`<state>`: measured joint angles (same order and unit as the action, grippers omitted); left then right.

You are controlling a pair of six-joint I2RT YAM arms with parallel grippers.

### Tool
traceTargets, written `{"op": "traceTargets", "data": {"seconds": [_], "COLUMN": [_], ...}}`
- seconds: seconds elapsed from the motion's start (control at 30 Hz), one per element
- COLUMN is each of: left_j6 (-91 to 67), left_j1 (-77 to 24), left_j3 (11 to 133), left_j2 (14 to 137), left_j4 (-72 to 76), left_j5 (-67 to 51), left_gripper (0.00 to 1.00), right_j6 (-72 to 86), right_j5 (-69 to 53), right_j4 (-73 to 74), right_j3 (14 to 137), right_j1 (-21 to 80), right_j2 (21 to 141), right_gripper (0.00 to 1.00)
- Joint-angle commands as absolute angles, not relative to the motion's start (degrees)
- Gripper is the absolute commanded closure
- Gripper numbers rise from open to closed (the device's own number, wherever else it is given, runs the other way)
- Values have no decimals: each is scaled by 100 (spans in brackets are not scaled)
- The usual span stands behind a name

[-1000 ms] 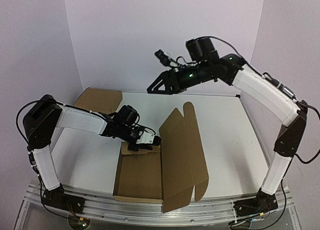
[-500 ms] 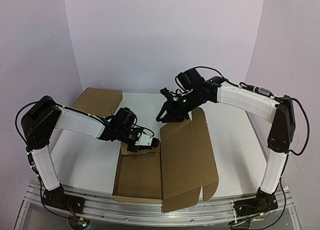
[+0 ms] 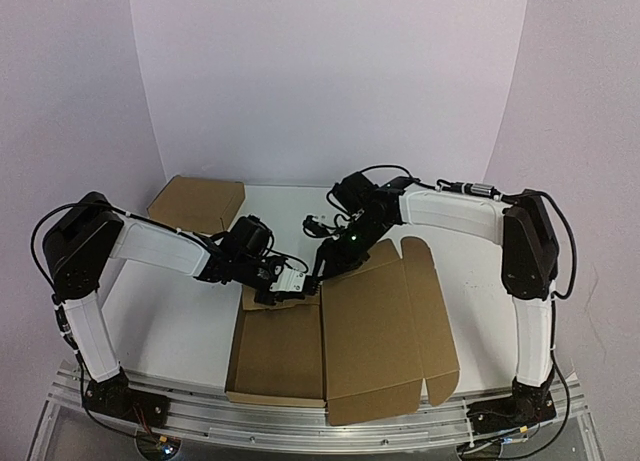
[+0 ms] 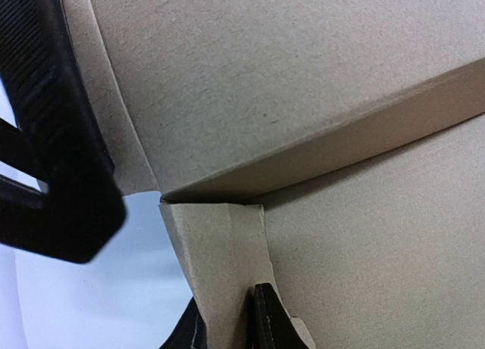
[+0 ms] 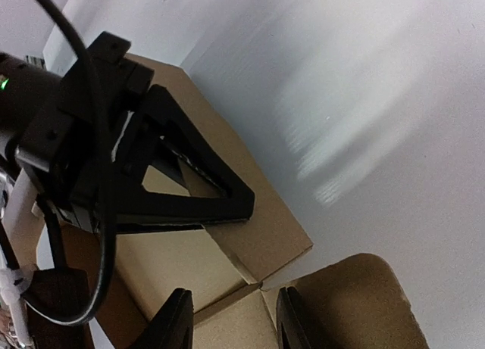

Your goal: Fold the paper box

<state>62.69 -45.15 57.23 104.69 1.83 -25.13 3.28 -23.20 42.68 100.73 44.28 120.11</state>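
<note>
a: far left first?
b: spare cardboard box (image 3: 200,201) sits at the back left of the table (image 3: 480,241), close behind the left arm.
a: left claw?
b: my left gripper (image 3: 298,284) is clamped on a small flap (image 4: 216,266) near the middle of the far edge of the paper box (image 3: 375,326). wrist view shows the flap pinched between the fingers (image 4: 267,322).
a: where's the box itself?
b: middle of the table, opened out, near edge at the table's front, round-cornered flaps (image 3: 435,311) along its right side.
a: right claw?
b: my right gripper (image 3: 322,266) hangs just beside the left one over the box's far edge. jaws parted, nothing between them that i can see. can't tell if a tip touches the cardboard.
</note>
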Motion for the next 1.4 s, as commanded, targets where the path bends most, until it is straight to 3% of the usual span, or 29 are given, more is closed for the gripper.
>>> {"op": "traceTargets", "data": {"seconds": [0.0,0.23,0.63,0.93,1.0,1.07,1.2,1.37], "left_j6": [6398,6159,6205,6337,6313,6302,6217,5838], "left_j1": [-4711,-4634,-4574,-4468,-4444,-4396,-4306,-4066], "left_j3": [5442,5550,5401,5330,5335,5335,5374,5898], "left_j2": [10563,10631,10563,10513,10492,10478,10445,10255], "left_j4": [-620,-589,-298,-348,-351,-356,-453,-1159], "left_j5": [-3379,-3494,-3937,-4214,-4176,-4160,-4123,-4252], "left_gripper": [92,92,92,92,92,91,81,46], "right_j6": [-693,-1544,-1706,-2208,-2262,-2284,-2306,-2473], "right_j5": [-2210,-2381,-1491,-1072,-1074,-1048,-1123,-1176], "right_j4": [4447,4439,3759,2236,2197,2191,2199,2216], "right_j3": [10185,10085,10176,9273,9146,8965,8747,8531], "right_j1": [4560,4671,4798,4848,4851,4850,4846,4848], "right_j2": [12194,12474,12862,12441,12436,12401,12320,12212], "right_gripper": [59,55,60,57,60,70,83,89]}}
